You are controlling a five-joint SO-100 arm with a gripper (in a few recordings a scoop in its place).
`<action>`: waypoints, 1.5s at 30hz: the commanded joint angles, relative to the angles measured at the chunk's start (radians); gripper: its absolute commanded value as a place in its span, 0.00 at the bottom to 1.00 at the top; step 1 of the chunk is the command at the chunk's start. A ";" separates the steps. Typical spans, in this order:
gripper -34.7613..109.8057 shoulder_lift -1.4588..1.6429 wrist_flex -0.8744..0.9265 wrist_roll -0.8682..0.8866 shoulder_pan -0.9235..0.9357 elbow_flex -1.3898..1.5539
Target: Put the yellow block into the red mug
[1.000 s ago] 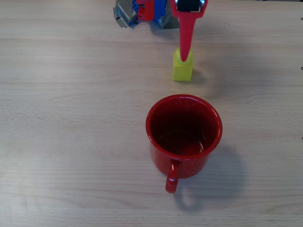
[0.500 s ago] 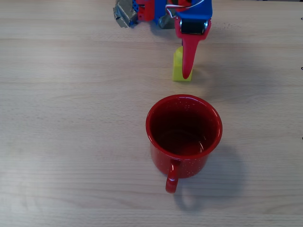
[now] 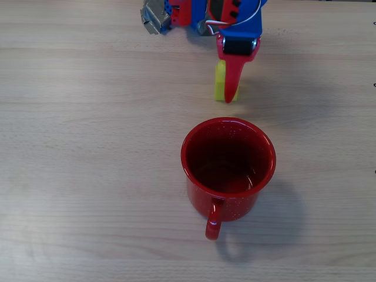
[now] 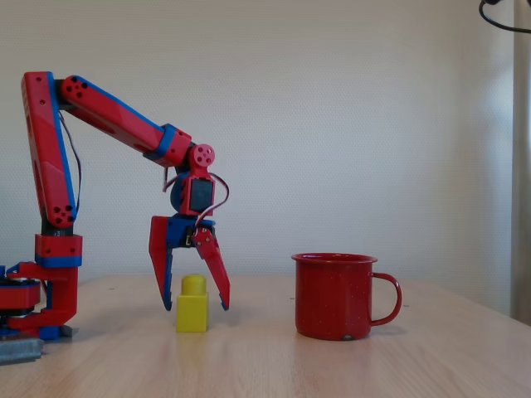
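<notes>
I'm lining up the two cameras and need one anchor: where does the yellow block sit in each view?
Overhead view: the yellow block lies in the upper middle, partly under the red gripper finger, above the red mug in the picture.
Fixed view: the yellow block stands on the table at lower left of centre, between the open gripper fingers, left of the mug.
Shared landmark: the red mug, standing apart from the block.
</notes>
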 commanded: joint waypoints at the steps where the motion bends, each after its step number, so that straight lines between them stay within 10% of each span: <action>1: 0.45 0.026 -0.011 0.002 0.014 -0.017; 8: 0.24 0.018 -0.031 0.000 0.029 -0.017; 45: 0.24 0.129 0.479 -0.379 0.172 -0.730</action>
